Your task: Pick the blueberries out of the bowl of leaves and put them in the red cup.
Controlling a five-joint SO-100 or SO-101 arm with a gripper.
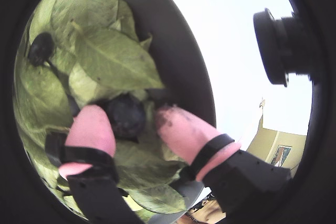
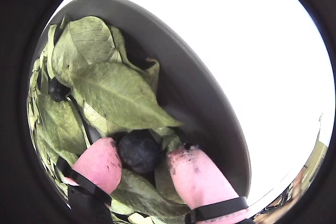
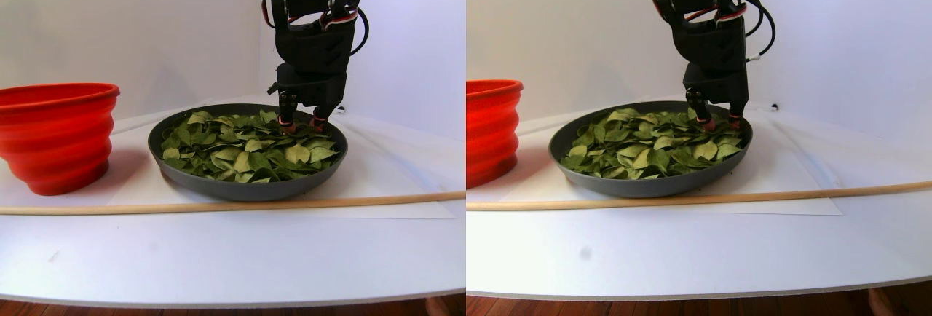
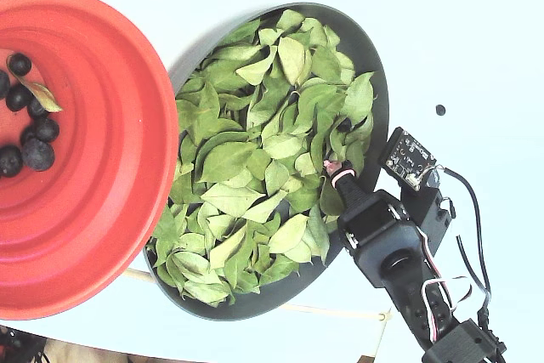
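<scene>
Straddling a blueberry (image 2: 138,151) with my pincer (image 2: 143,165) apart, I am reaching among the leaves (image 2: 118,94) near the bowl (image 2: 205,103) wall. Closing off-centre is risking the round berry squirting out, or a leaf getting pinched and carried to the red cup (image 4: 102,210).

Stereo pair view: cup (image 3: 58,137) left of bowl (image 3: 247,185), apart; stick (image 3: 218,204) lies on the table just in front of both. Leaves (image 3: 247,148) fill the bowl. Gripper (image 3: 300,124) down at bowl's far right. Fixed view: several berries (image 4: 25,125) and one leaf inside the cup, at its left.
</scene>
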